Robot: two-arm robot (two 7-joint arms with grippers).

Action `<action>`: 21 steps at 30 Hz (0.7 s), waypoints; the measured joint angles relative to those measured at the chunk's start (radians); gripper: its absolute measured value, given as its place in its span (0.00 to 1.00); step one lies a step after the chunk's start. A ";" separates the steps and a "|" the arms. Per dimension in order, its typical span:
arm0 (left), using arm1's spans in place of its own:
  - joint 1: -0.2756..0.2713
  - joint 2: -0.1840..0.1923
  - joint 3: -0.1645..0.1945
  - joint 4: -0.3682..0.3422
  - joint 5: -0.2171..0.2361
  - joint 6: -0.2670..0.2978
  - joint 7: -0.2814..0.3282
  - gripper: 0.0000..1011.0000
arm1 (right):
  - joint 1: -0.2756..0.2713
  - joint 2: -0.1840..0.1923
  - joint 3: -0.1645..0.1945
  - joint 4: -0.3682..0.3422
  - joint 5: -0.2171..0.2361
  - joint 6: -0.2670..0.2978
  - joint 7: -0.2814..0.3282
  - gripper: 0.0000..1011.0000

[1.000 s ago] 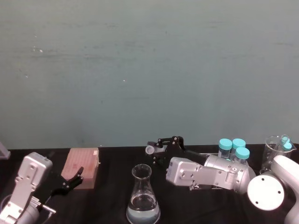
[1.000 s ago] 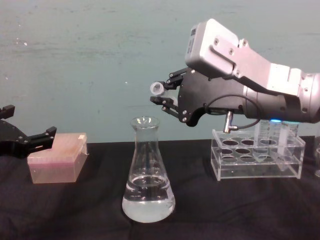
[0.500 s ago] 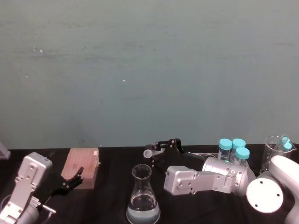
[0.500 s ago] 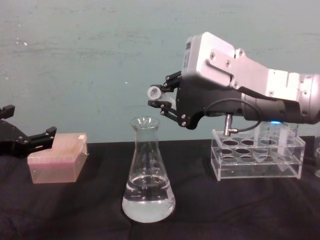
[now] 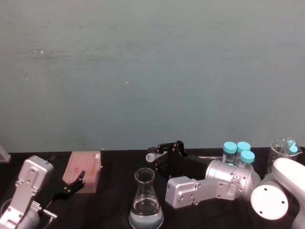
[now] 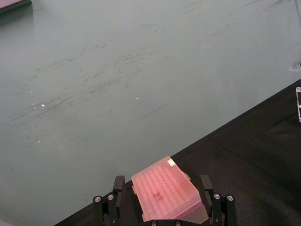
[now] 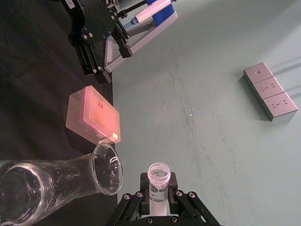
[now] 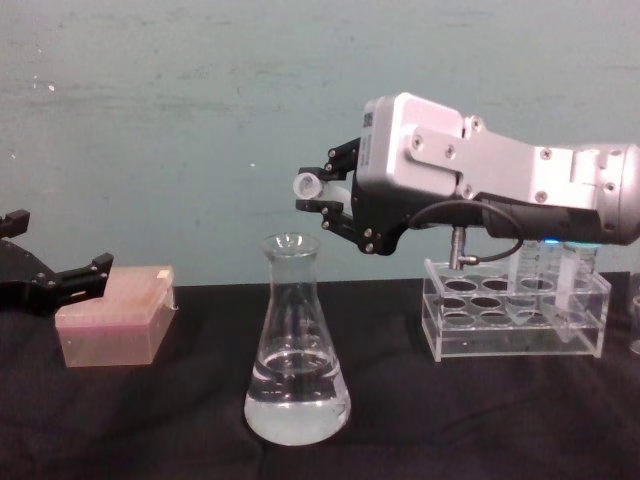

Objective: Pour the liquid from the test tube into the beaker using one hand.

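Your test tube (image 8: 306, 184) lies almost level, pinched in the right gripper (image 8: 320, 192), its open mouth just off the lip of the beaker (image 8: 296, 340) at 1 o'clock. Clear liquid (image 8: 296, 408) sits in the upright beaker's base. At 9 o'clock, the left gripper (image 6: 162, 183) hangs with jaws spread beside a pink box (image 8: 112, 315).

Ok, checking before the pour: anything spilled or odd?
Nothing stands out. The beaker stands upright on a dry-looking table, the right gripper holds the test tube near its mouth, the left gripper idles by the pink box.
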 joint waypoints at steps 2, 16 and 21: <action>0.000 0.000 0.000 0.000 0.000 0.000 0.000 0.99 | 0.000 0.001 -0.001 -0.001 -0.003 0.000 -0.002 0.22; 0.000 0.000 0.000 0.000 0.000 0.000 0.000 0.99 | 0.008 0.018 -0.023 -0.016 -0.062 -0.002 -0.031 0.22; 0.000 0.000 0.000 0.000 0.000 0.000 0.000 0.99 | 0.011 0.025 -0.031 -0.023 -0.086 0.000 -0.044 0.22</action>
